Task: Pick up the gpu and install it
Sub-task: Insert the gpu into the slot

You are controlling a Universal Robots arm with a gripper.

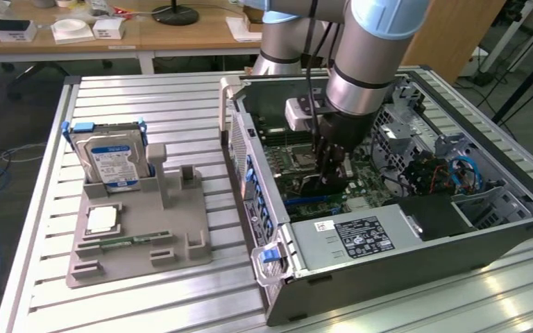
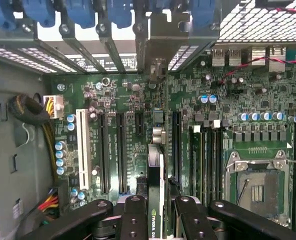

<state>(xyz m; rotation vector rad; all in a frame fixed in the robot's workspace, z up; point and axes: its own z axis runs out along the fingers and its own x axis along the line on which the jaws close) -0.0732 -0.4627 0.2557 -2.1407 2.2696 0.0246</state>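
One gpu [image 2: 156,170], and it's down inside the open PC case [image 1: 488,229], standing on edge over the motherboard [image 2: 238,100], lined up alongside the long black expansion slots [image 2: 104,150]. Can't tell if its edge is actually touching a slot. The gripper [image 2: 157,206] is clamped on the card's upper edge, fingers [image 2: 134,220] pressed against both faces. Off to the exterior view's left, a grey holder [image 1: 137,267] sits on the slatted surface [image 1: 155,97] with a hard drive [image 1: 111,163] upright in it and a memory stick [image 1: 132,241] lying flat.
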